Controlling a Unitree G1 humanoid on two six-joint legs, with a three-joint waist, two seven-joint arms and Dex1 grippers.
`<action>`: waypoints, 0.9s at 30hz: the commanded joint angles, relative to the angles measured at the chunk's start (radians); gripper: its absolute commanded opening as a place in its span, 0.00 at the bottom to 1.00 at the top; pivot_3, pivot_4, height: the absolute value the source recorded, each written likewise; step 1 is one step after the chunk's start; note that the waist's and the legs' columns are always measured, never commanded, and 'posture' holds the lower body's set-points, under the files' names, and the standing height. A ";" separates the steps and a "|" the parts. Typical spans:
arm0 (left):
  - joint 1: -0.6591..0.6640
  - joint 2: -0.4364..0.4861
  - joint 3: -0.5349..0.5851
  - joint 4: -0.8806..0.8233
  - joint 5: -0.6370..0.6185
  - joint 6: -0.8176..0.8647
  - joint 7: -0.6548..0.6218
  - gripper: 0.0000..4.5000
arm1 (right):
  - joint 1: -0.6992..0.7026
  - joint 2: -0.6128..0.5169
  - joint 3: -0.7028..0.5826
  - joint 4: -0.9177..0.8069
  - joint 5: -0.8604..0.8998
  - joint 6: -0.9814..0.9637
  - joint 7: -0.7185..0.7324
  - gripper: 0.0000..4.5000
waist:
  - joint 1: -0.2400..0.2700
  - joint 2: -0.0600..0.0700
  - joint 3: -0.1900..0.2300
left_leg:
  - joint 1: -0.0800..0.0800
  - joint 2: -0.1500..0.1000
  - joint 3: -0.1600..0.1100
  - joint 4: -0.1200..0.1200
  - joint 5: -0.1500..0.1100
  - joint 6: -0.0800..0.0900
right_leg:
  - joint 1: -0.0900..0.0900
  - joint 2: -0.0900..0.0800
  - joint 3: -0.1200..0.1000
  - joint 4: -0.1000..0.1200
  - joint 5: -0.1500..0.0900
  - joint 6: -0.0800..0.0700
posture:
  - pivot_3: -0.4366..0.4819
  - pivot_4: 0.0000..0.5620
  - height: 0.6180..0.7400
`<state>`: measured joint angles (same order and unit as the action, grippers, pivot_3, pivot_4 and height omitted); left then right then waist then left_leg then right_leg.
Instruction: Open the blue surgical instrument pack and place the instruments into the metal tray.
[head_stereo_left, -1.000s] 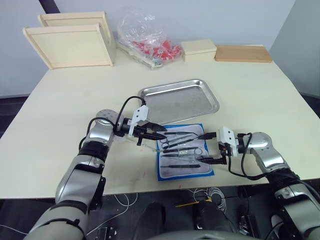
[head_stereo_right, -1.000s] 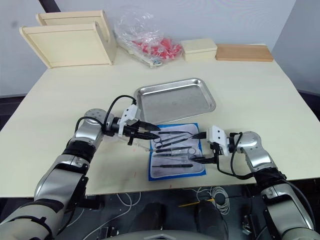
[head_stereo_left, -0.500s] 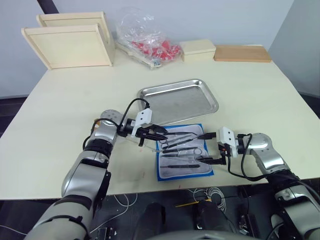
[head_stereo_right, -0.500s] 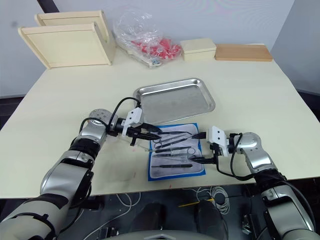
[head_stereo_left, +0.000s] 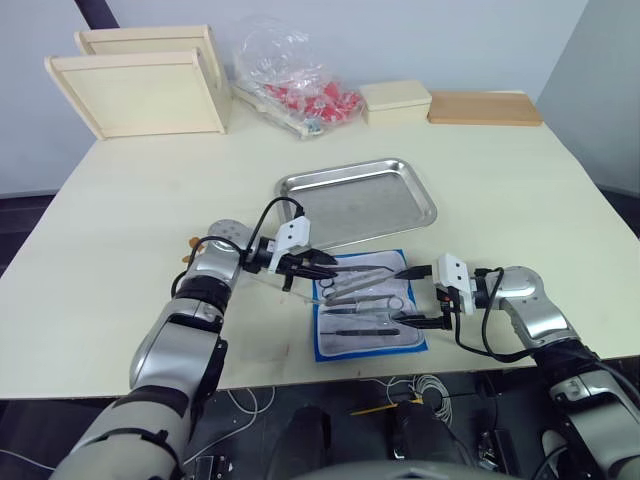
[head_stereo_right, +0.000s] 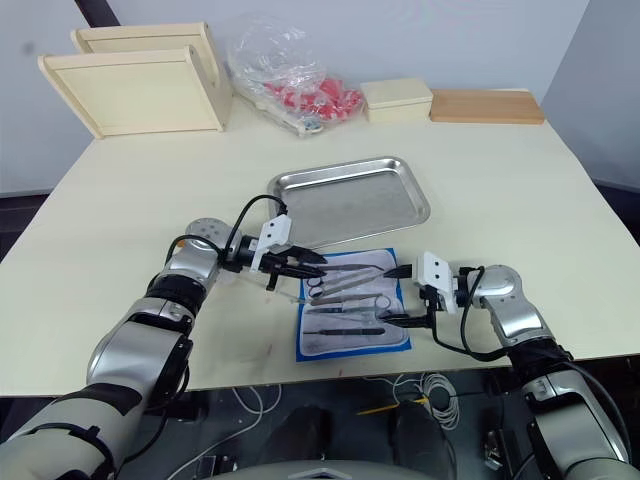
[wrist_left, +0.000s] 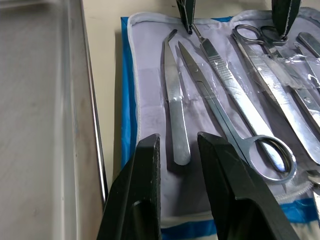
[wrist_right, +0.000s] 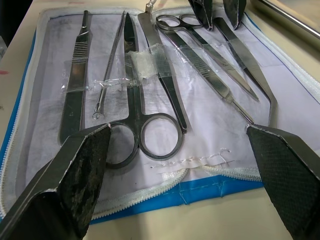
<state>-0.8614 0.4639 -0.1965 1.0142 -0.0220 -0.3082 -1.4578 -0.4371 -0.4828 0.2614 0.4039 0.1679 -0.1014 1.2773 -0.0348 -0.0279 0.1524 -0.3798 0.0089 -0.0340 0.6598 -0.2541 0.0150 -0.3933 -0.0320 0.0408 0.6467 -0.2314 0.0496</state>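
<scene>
Fingers (wrist_left: 150, 190) of the left gripper (head_stereo_left: 318, 266) stand a narrow gap apart, empty, their tips over the pale lining at the pack's left end, just short of a slim curved metal tool. Against the frame one second earlier, the left arm has pushed forward and toward the pack: its elbow lies farther up the pale bench (head_stereo_left: 120, 250) and the gripper has travelled slightly to the right. The right arm has not altered. The left forearm lies low over the bench, pointing to the robot's right, with a black cable looping above the wrist.

Fingers (wrist_right: 75, 170) of the right gripper (head_stereo_left: 420, 296) are spread wide, one on each side of the pack's right end, holding nothing; the forearm reaches in from the near right edge and points to the left.

The flat bright-blue rectangular instrument pack (head_stereo_left: 322, 348) lies unfolded on the bench, its grey-white lining upward. The slim dark-silver scissors, forceps and other instruments (head_stereo_left: 362, 288) rest side by side in it under clear straps.

The shallow shiny stainless-steel rectangular tray (head_stereo_left: 357, 200) sits just beyond the pack, its near rim beside the pack's far edge.
</scene>
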 joint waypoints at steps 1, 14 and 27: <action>-0.010 0.003 0.000 0.009 0.018 0.016 0.007 0.03 | 0.057 -0.019 0.088 0.054 -0.116 0.089 -0.027 1.00 | 0.000 0.000 0.000 | 0.000 0.000 0.000 0.000 0.000 0.000 | 0.000 0.000 0.000 0.000 0.000 0.000 | 0.48 0.27 1.00; -0.003 0.011 -0.005 -0.053 0.016 0.050 -0.020 0.03 | 0.059 -0.019 0.110 0.024 -0.123 0.158 -0.030 1.00 | -0.002 0.000 -0.003 | 0.000 0.000 0.000 0.000 0.000 0.000 | 0.000 0.000 0.000 0.000 0.000 0.000 | 0.48 0.27 1.00; 0.020 0.033 -0.015 -0.219 0.028 0.204 -0.021 0.03 | 0.049 -0.017 0.137 0.020 -0.156 0.235 -0.041 1.00 | -0.005 -0.002 -0.005 | 0.000 0.000 0.000 -0.001 0.000 0.000 | 0.000 0.000 0.000 0.000 0.000 0.000 | 0.48 0.27 1.00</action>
<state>-0.8376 0.4850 -0.2080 0.8475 0.0124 -0.1215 -1.4791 -0.4497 -0.4879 0.2834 0.3321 0.1353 0.0450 1.2551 -0.0395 -0.0297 0.1472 -0.3795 0.0092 -0.0345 0.6591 -0.2541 0.0150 -0.3933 -0.0316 0.0407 0.6467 -0.2317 0.0497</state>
